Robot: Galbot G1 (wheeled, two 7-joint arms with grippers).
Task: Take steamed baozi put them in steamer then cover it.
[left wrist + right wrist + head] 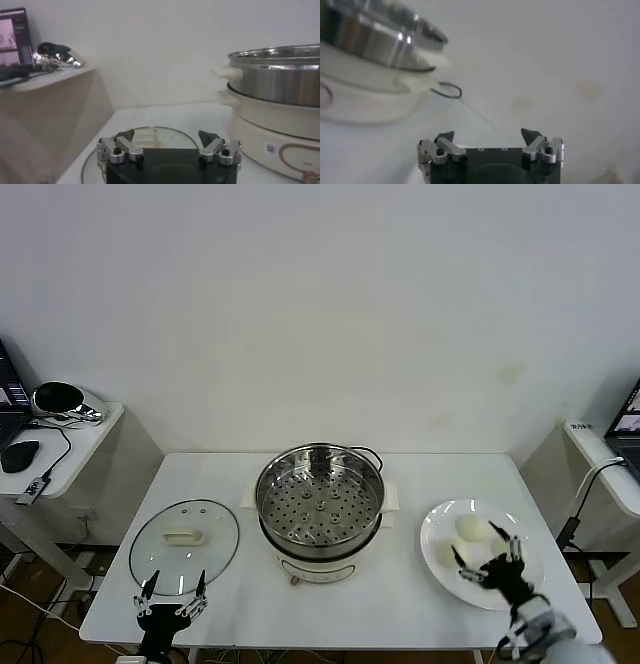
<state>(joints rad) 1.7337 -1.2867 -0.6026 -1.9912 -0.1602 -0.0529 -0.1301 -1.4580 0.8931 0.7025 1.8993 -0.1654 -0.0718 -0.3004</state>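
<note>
so far nothing is in the steamer (320, 509): it sits at the table's centre, perforated tray bare. the lid (184, 544) lies flat on the table to its left. the buns (471, 528) sit on a white plate (437, 525) at the right; 2 show clearly, the others are hidden by the arm if they are there.

right gripper (489, 556) hovers over the plate's near side, jaws spread wide, holding nothing. left gripper (171, 593) waits at the near edge by the lid, jaws also wide, empty.

risks, as judged:
- buns are soft and round; a hard or off-centre pinch could dent 1 or roll it off the plate.
- buns lie close together, so a finger may nudge the neighbour.
- the steamer's rim is high; a low carry could clip it.
- the lid's handle is small; a skewed grasp may tilt the glass.
</note>
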